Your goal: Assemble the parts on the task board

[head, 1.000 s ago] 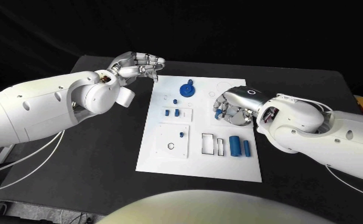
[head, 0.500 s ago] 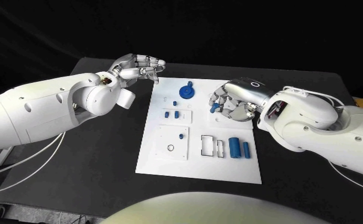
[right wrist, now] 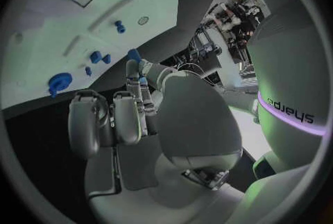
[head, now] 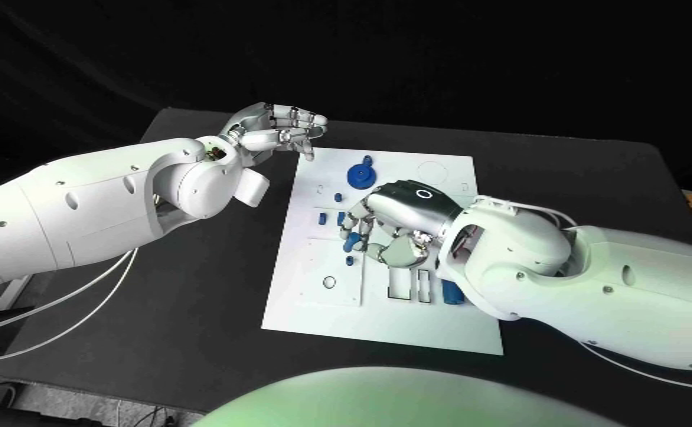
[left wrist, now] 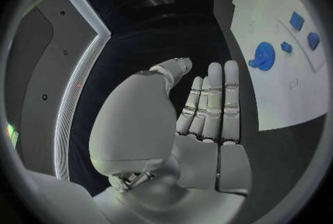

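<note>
Task board (head: 378,322): the white plate lies flat in the middle of the black table (head: 188,277), and I place everything else from it.
Right hand (head: 392,227): I have it high over the middle of the board. A small blue part (right wrist: 134,55) sits pinched at its fingertips, and I judge it is carrying the part across the board.
Left hand (head: 274,129): off the board's far left corner, above the table. Its fingers are straight, side by side, holding nothing; I judge it is parked to leave the board free.
Gear (head: 358,173): blue, on the board's far end, clear of both hands.
Small blue parts (head: 320,215): just left of the right hand.
Blue cylinder (head: 453,293): mostly hidden under my right arm.
In the way: my right hand and arm cover the board's middle, so I cannot tell which slot lies below the part.
</note>
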